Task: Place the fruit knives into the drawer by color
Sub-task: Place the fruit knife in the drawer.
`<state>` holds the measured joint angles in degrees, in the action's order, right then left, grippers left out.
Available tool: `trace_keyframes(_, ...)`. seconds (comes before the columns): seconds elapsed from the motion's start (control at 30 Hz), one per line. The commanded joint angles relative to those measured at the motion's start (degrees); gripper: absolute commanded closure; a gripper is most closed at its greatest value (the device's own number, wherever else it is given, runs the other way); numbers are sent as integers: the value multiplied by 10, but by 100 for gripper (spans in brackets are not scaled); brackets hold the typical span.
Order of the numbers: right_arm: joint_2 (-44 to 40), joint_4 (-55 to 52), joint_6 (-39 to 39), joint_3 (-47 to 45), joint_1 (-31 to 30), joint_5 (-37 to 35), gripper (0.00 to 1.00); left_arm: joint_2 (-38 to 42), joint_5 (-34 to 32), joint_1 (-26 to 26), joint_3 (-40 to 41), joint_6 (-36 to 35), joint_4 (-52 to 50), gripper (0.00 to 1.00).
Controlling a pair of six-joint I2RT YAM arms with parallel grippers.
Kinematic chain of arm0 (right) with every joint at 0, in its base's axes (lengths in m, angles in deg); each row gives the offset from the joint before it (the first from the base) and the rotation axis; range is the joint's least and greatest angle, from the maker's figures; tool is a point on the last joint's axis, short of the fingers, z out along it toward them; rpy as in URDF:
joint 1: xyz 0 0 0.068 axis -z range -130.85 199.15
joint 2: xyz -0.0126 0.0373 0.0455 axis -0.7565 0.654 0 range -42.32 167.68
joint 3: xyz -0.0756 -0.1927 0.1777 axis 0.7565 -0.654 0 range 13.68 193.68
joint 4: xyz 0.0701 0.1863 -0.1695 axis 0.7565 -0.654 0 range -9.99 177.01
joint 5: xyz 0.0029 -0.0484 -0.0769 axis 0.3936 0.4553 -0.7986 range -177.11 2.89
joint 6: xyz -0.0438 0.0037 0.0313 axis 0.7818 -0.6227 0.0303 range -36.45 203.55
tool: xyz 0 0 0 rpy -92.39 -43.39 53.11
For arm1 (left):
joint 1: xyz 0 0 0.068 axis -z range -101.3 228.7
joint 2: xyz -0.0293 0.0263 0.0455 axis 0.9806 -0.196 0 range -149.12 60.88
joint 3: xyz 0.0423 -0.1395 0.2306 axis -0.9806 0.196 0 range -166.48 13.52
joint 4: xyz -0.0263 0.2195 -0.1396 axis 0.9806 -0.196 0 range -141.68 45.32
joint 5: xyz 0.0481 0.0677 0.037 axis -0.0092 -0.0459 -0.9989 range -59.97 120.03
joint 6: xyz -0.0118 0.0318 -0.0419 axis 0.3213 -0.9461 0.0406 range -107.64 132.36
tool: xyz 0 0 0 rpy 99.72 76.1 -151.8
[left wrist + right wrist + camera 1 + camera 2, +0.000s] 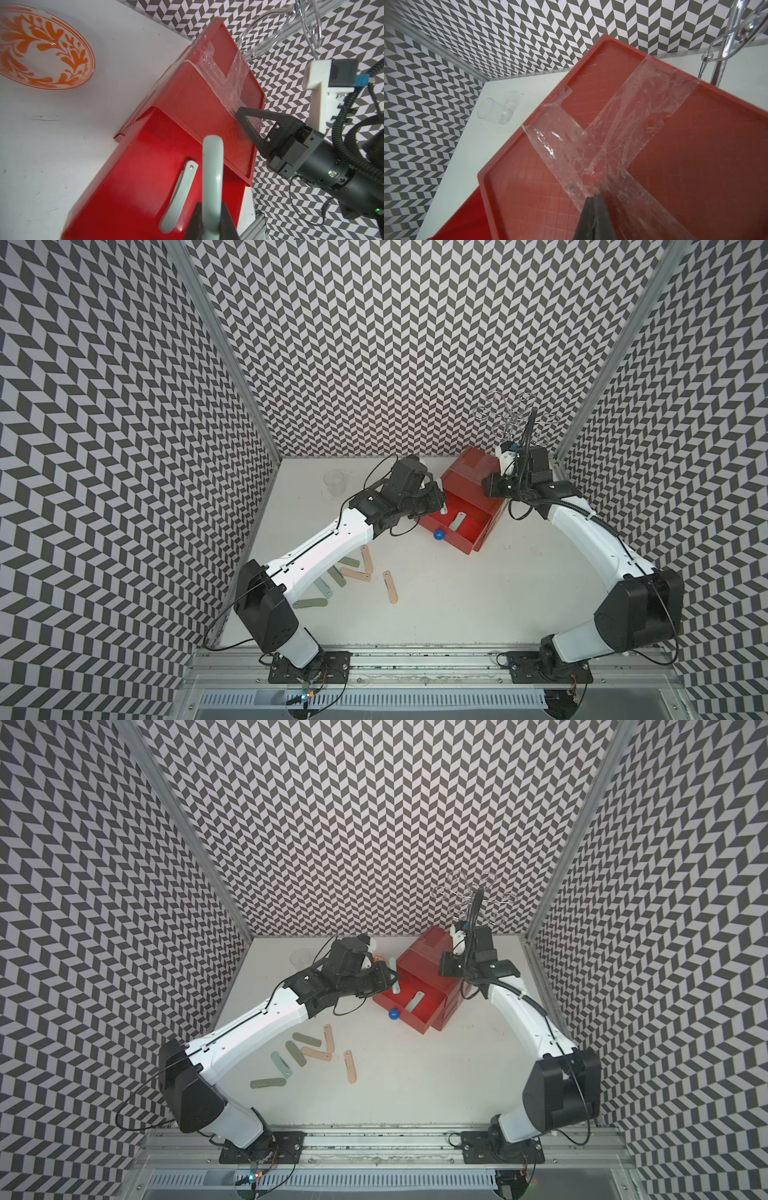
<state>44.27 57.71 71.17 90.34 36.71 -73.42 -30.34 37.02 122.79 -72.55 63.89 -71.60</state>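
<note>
The red chest has its top drawer standing open. The right gripper, fully closed and empty, presses its tips on the chest's taped top, apparently bracing it. The left gripper is clamped on a mint knife over the open drawer, above a second mint knife lying inside. Seven loose knives lie in front of the chest. Risk: released near the drawer's side wall, the held knife may strike the rim and fall outside.
</note>
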Motion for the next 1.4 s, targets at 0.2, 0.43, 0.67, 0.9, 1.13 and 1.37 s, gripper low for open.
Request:
trace_keyframes(0.2,10,-55,2,-26,1,0,99,-26,1,11,-1,12,27,100)
trace_keyframes(0.43,11,-56,3,-25,1,-1,99,-44,7,13,2,10,33,100)
trace_keyframes(0.67,13,-55,2,-27,1,0,99,-55,11,14,0,7,31,100)
trace_keyframes(0.9,11,-54,3,-27,1,-2,99,-66,12,14,-7,5,25,94)
trace_keyframes(1.13,12,-54,2,-27,1,-2,99,-71,13,14,-10,4,21,91)
trace_keyframes(1.37,12,-53,3,-25,1,-2,99,-75,12,15,-15,4,19,86)
